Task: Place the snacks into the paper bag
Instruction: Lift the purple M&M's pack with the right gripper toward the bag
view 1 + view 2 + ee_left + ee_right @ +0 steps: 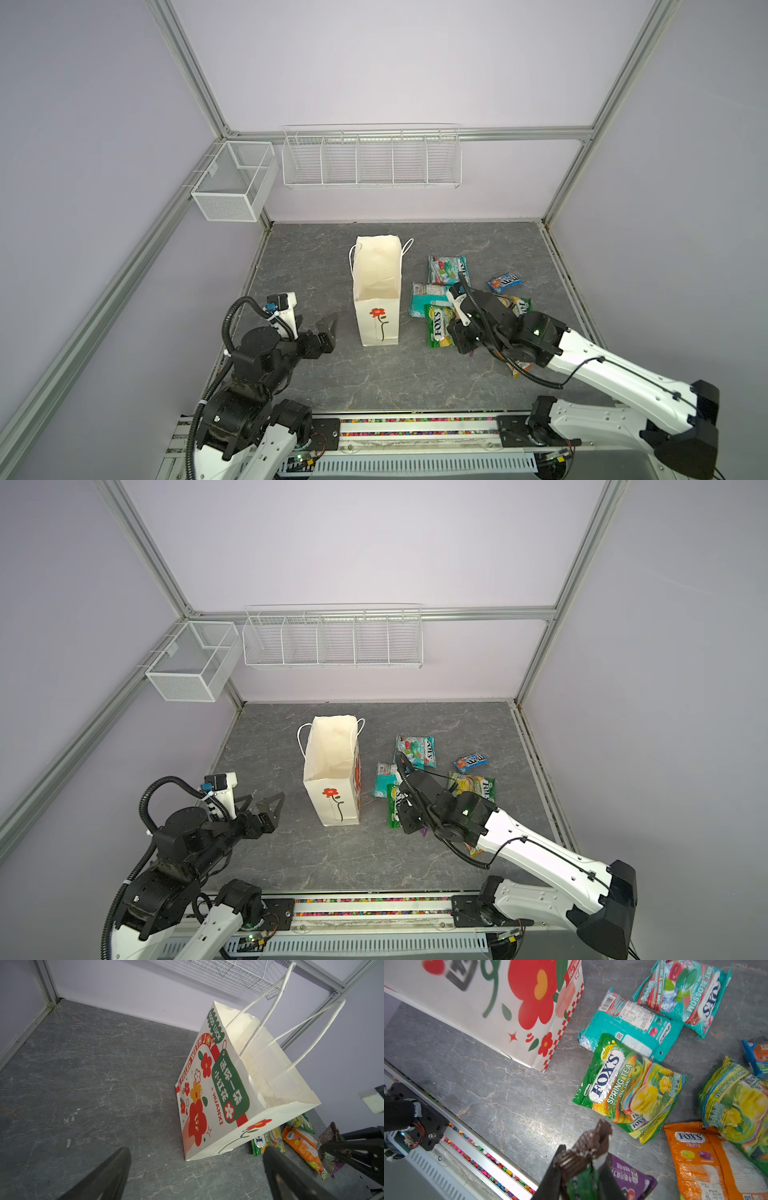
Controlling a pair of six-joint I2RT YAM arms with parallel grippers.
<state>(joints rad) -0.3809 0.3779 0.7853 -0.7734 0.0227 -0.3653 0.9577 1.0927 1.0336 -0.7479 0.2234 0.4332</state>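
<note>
Cream bag, red flower print, upright, mouth open, cord handles out to either side; stands left of right hand, apart. Pinched in that hand: brown packet, crumpled. Just ahead, green-yellow FOX'S lies flat, overlapping face-down teal packet; second teal beyond. Right of hand, orange FOX'S touches second green-yellow. Blue M&M's farthest.

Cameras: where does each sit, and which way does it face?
Top views: high behind the bases, looking down on paper bag and snacks; left arm, right arm show.
Left wrist: low, facing the bag's printed side; open left tool shows.
Right wrist: over the snacks, looking down; right tool grips a brown packet.
Shared: all see the bag.
</note>
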